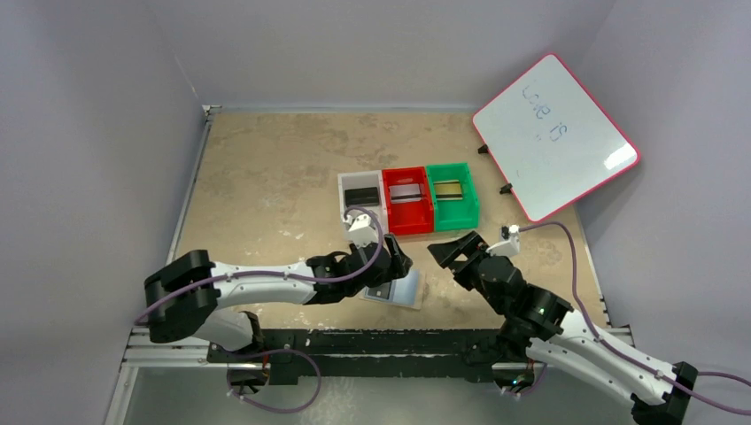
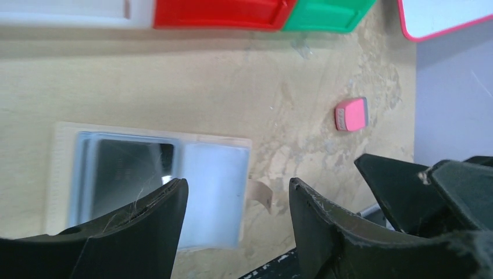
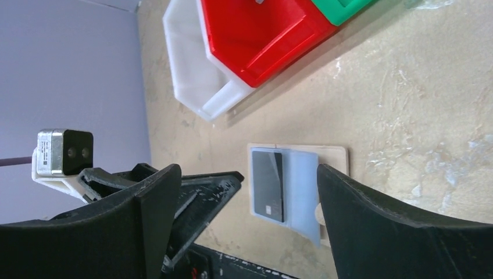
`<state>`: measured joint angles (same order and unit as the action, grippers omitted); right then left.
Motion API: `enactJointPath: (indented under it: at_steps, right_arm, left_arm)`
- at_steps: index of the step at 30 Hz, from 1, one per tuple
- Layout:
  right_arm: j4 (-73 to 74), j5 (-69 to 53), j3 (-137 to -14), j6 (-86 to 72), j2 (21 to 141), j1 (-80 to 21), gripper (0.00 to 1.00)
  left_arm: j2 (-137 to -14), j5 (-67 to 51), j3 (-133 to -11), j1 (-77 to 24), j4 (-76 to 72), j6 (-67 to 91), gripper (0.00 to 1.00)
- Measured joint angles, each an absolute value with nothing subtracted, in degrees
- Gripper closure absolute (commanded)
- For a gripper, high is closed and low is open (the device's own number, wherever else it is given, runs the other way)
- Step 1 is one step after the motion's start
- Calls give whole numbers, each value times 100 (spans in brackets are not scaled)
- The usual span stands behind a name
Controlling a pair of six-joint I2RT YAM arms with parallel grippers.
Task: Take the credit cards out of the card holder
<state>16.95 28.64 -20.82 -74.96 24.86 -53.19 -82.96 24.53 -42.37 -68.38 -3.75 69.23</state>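
The card holder lies open flat on the table — a dark card in its pocket — with the left gripper poised over it, fingers parted and empty, likely to pin it, while the right gripper, spread wide and empty, stands beside, seemingly ready to pull.

Only faint blue handwriting across the pink-framed whiteboard, tilted and too small to read surely, with one word like "is", and some tiny pale print on the dark card in the open card holder, too blurred to read.
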Motion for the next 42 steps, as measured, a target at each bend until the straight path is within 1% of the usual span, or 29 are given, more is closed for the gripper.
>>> enactJointPath:
  at_steps: [5, 8, 11, 14, 15, 20, 24, 28, 42]
  right_arm:
    - [1332, 2556, -1970, -7188, 2335, -5319, 38]
    - [895, 2252, -1916, -6995, 2475, -5319, 44]
    - [336, 1911, -1914, -6823, 2978, -5319, 48]
    - [-320, 1455, -1916, -6696, 3894, -5319, 57]
    - [-495, 1330, -1918, -6661, 4167, -5319, 58]
    - [-1221, 596, -1933, -6639, 5857, -5319, 58]
    - [-1553, 303, -1981, -6643, 6578, -5321, 57]
    - [-1752, 167, -2045, -6637, 6904, -5321, 56]
    - [-2108, 23, -2158, -6632, 7413, -5155, 64]
  left_arm:
    - [-7594, 3155, -4132, -6827, 408, 6945, 36]
    - [-7113, 3590, -4128, -6777, 926, 7002, 36]
    - [-6696, 3859, -3970, -6604, 1308, 7111, 36]
    - [-6372, 3931, -3653, -6346, 1603, 7205, 36]
    - [-6298, 3927, -3559, -6281, 1667, 7227, 36]
    - [-5957, 3782, -3118, -5988, 1865, 7295, 36]
    - [-5808, 3673, -3026, -5964, 1876, 7303, 36]
    - [-5830, 3551, -3026, -5964, 1756, 7282, 36]
    - [-6705, 2703, -3030, -5964, 917, 6912, 43]
